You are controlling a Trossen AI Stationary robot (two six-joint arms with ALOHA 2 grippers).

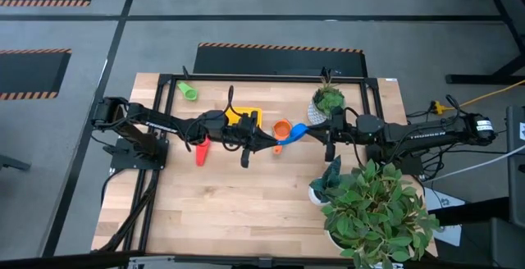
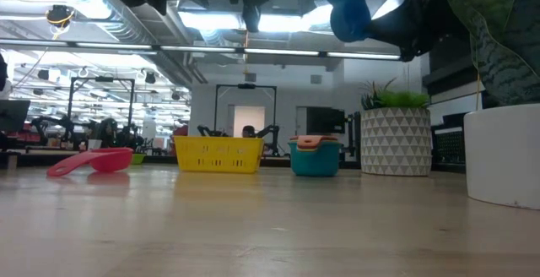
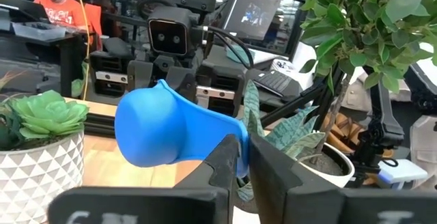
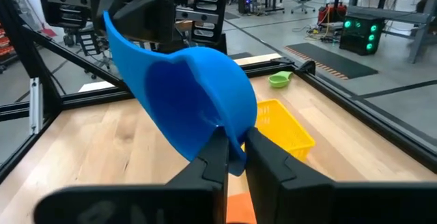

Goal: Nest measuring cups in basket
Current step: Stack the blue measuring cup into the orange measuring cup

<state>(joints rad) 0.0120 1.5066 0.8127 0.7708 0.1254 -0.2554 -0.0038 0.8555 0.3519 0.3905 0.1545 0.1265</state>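
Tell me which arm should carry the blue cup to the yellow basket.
Right. Both the left hand and right hand pinch the blue cup in mid-air, but the left is opening to let go. The yellow basket lies beneath the left arm. The right would likely need to reach farther across.

Right pincer [image 4: 231, 157] clamps blue cup [image 4: 191, 94]; yellow basket [image 4: 283, 130] beyond

My left gripper [image 3: 242, 152] and my right gripper [image 4: 234, 145] meet above the middle of the counter [image 1: 246, 212]. Both are closed on one raised cup [image 1: 299, 129] between them. Below it, slightly to the left, a stack of cups [image 1: 281, 127] stands just right of the basket [image 1: 246, 117]. A single cup [image 1: 202, 151] lies to the left of the basket, nearer the front. Another cup [image 1: 188, 91] lies near the far left corner. A plant pot [image 1: 328, 103] stands right of the stack.
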